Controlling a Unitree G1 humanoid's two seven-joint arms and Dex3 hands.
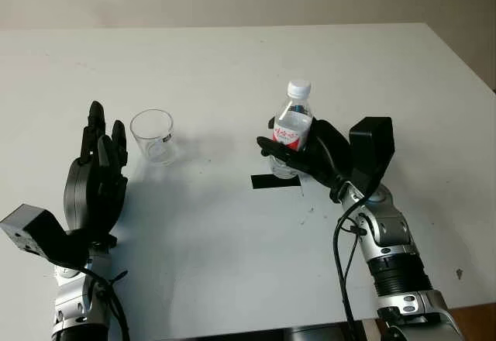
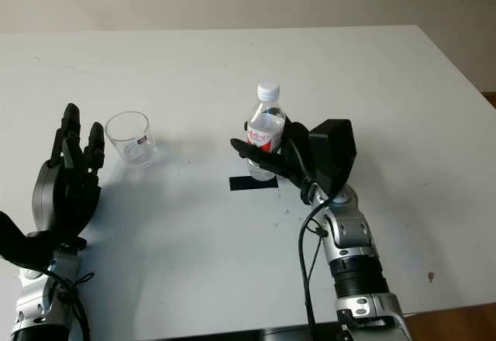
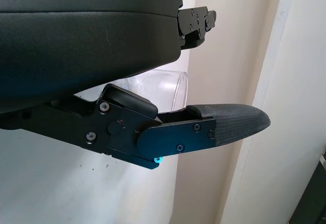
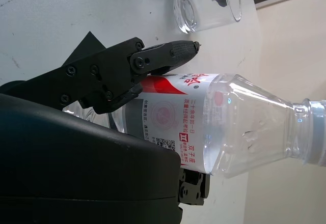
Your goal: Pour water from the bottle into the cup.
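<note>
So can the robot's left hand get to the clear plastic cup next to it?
Probably yes. The open left hand stands just beside the clear plastic cup on the white table, with nothing between them. The capped water bottle with the red label is off to the other side, gripped by the right hand.

bare table [image 1: 225,85] between cup [image 1: 153,135], bottle [image 1: 291,129]

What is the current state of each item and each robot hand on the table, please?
Bottle: upright, white cap on, gripped around its red label.
Cup: upright on the table, clear, apparently empty, not held.
Right robot hand: shut on the bottle.
Left robot hand: open, beside the cup, not touching it.
Black tape mark: flat on the table, under the bottle.
</note>
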